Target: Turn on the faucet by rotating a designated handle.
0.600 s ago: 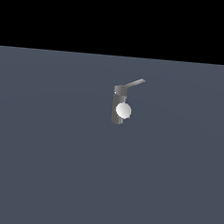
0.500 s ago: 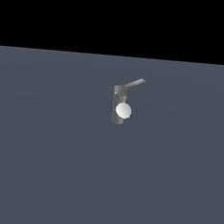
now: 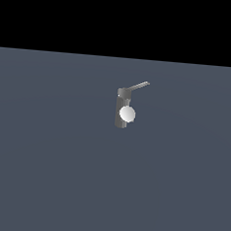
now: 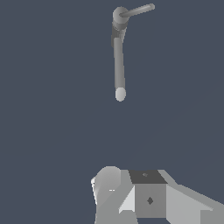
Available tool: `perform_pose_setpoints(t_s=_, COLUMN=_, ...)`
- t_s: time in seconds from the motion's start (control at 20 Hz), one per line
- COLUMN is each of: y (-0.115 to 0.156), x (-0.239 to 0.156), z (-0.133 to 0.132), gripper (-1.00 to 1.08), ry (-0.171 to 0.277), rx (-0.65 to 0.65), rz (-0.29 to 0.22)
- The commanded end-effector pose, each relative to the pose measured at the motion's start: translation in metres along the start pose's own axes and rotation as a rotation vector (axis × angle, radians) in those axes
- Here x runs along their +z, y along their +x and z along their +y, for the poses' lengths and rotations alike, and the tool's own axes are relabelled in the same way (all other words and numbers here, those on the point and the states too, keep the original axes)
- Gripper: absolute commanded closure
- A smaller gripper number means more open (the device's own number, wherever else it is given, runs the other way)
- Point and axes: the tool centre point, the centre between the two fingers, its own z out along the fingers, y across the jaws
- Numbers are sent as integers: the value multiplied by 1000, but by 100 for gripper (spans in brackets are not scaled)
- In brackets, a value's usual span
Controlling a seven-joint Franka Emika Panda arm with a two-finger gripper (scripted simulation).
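- The pincer (image 4: pixel 131 199) shows only in the wrist view, as a grey block and a rounded stub at the edge of the picture. Its tips are out of sight, so I cannot tell how far it is open. Nothing looks to be held in it.
- Between the pincer and the faucet there is only bare floor (image 3: pixel 57 182). The two are well apart, with no contact.
- The faucet (image 3: pixel 120 119) stands out ahead of the pincer. The part nearest it is the pale ball (image 4: pixel 120 93), at the end of a long grey tube.
- The handle (image 3: pixel 139 86) is the farthest piece from the pincer. It sticks out sideways from the top of the post, towards the exterior view's right, tilted a little upward.
- Set against the exterior pictures from half a second ago, nothing has shifted. Post, ball and handle sit just as they did, and the arm is not in that view at all.
- I read that as the handle being unturned and the task hardly begun. The pincer has yet to cross the gap, and it would need to pass the ball and tube to reach the lever.
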Motion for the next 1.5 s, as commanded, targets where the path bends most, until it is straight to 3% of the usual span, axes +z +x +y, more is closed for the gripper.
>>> perform_pose_setpoints(t_s=0.0, y=0, x=1, z=1, gripper=108, ry=1, rx=-3, rz=-4)
perform_pose_setpoints(t_s=0.35, y=7, x=0, z=1, gripper=108, ry=8, rx=20, rz=-2)
perform_pose_setpoints(t_s=0.7, y=33, x=1, z=2, gripper=108, ry=33, rx=103, rz=-3)
perform_pose_setpoints(t_s=1.45, y=148, x=29, z=16, gripper=108, ry=112, rx=483, rz=-21)
